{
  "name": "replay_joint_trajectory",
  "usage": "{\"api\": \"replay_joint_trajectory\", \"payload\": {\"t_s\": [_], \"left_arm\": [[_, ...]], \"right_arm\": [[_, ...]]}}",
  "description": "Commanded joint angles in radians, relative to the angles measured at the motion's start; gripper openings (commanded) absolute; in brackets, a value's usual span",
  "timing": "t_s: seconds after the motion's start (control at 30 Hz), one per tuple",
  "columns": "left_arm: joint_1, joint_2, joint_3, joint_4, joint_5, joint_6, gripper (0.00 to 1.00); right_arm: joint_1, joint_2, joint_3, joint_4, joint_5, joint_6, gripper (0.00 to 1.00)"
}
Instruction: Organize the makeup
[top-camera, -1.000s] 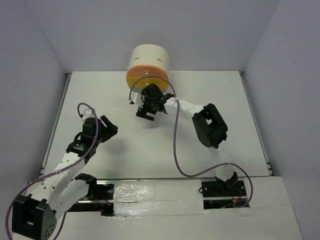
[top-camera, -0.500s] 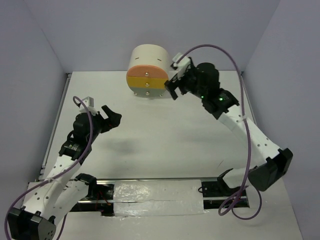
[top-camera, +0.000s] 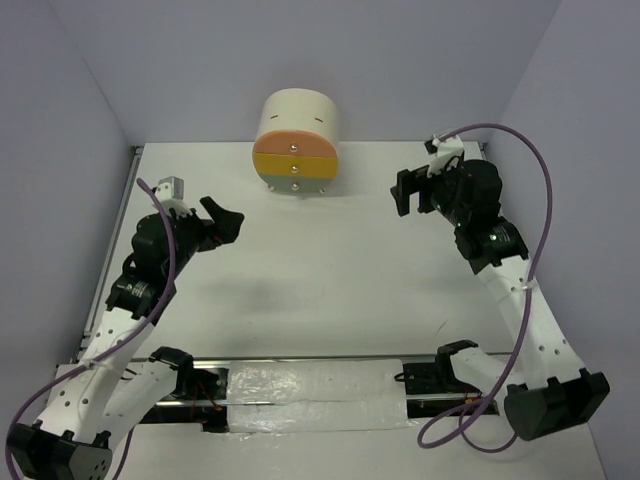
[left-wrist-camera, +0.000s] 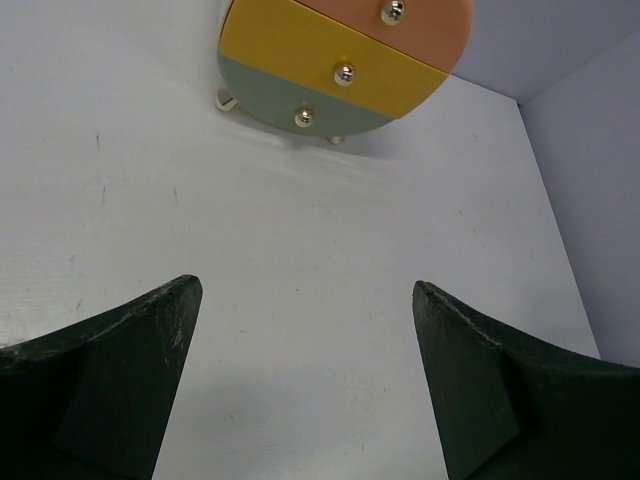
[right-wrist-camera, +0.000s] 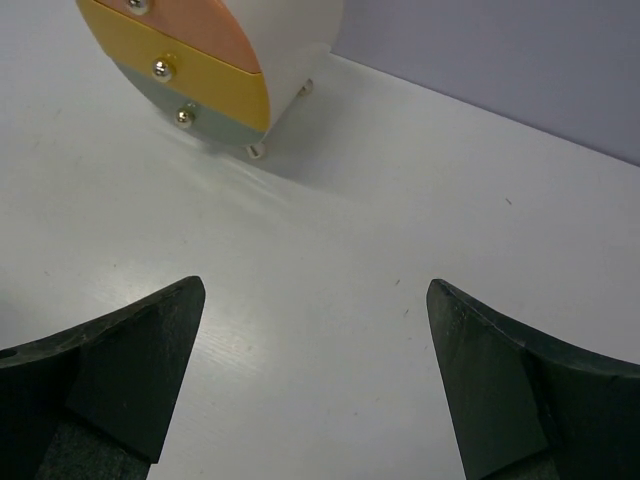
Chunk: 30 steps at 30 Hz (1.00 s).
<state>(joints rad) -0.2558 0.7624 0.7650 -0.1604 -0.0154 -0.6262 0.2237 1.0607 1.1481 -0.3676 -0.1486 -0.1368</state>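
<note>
No makeup items show in any view; discs, sticks, palettes, puff and square are hidden or out of view. The cream drum-shaped cabinet (top-camera: 298, 140) stands at the back centre with its orange, yellow and grey-green drawers shut; it also shows in the left wrist view (left-wrist-camera: 345, 60) and the right wrist view (right-wrist-camera: 215, 60). My left gripper (top-camera: 222, 220) is open and empty, left of the cabinet; its own view (left-wrist-camera: 305, 300) shows bare table between the fingers. My right gripper (top-camera: 405, 190) is open and empty, right of the cabinet, as in its own view (right-wrist-camera: 315, 295).
The white table (top-camera: 320, 280) is bounded by pale walls at the back and both sides. A taped strip and the arm mounts (top-camera: 310, 385) run along the near edge. Purple cables loop from both arms.
My right arm has swung from in front of the cabinet out to the right. The cabinet's drawers, covered before, now show shut. My left gripper has moved slightly up and back.
</note>
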Motion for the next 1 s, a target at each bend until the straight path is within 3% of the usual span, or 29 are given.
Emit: {"api": "replay_joint_trajectory", "payload": {"t_s": [0.0,0.47,0.97], "left_arm": [[0.006,-0.012,0.042,-0.007,0.028,0.026,0.99],[0.006,-0.109,0.008,-0.062,0.034,-0.017,0.99],[0.006,-0.130,-0.013,-0.067,0.037,-0.029,0.99]], "right_arm": [[-0.026,-0.094,-0.049,0.041,0.027,0.054,1.00],[-0.081,-0.229,-0.201,0.101,0.118,0.105,1.00],[-0.101,-0.269,-0.237,0.081,0.144,0.135,0.99]]}}
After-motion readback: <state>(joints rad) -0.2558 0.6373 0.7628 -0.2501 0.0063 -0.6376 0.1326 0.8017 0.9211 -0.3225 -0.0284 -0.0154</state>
